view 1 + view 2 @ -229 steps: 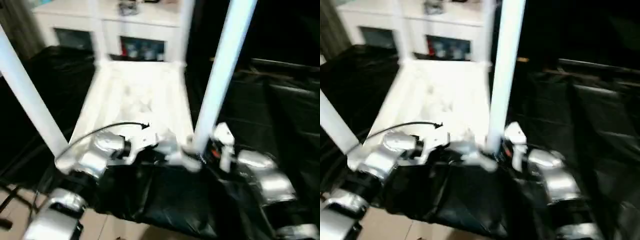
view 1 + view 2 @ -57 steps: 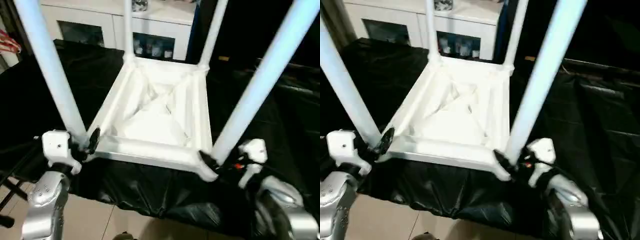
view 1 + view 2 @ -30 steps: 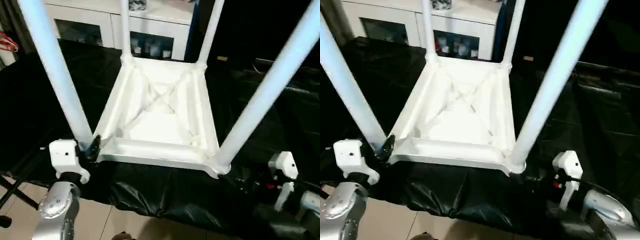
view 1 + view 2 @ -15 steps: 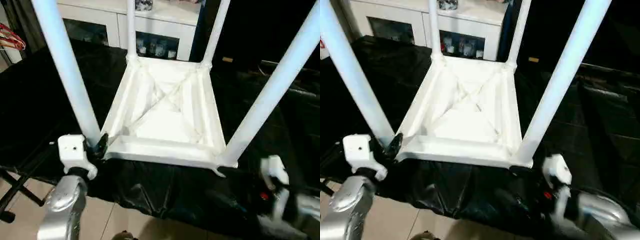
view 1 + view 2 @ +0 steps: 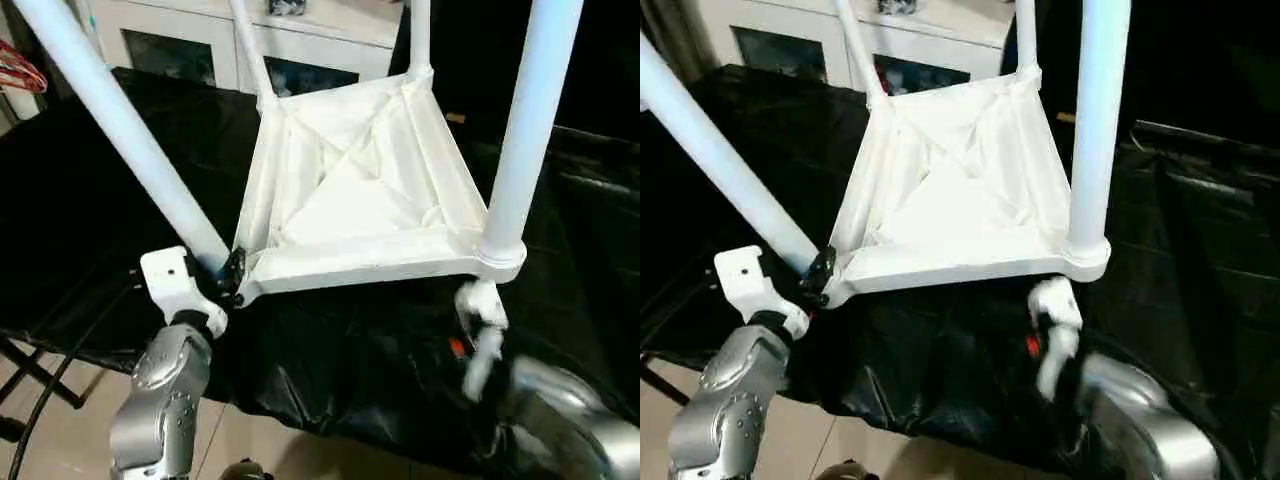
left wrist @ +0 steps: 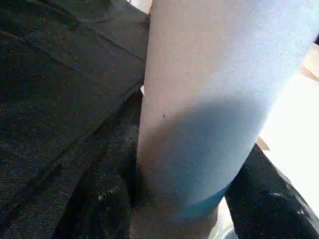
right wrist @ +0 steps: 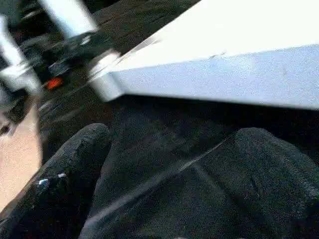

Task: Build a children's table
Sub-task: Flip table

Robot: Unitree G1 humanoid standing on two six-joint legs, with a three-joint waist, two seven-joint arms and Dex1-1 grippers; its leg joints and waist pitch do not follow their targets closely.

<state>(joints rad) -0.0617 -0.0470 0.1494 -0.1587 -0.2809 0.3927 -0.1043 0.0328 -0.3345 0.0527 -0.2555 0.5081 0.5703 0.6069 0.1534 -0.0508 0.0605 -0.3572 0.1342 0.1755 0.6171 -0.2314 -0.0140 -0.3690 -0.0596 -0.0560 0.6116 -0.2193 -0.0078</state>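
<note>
Four legs are standing up from the children's table (image 5: pixel 360 190), lying upside down on the black cover (image 5: pixel 90 190). The left gripper (image 5: pixel 228 275) is pinching a near leg (image 5: pixel 130 135); the right gripper (image 7: pixel 164 184) is spread (holding nothing) under the rim. Turning it upright is probably next.

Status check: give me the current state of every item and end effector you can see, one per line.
children's table: upside down on the black cover, all four legs fitted, right near corner tilted up.
left end effector: shut on the near left leg at its base.
right end effector: open, holding nothing, below the tabletop edge.
white cabinet: doors closed, behind the table.
</note>
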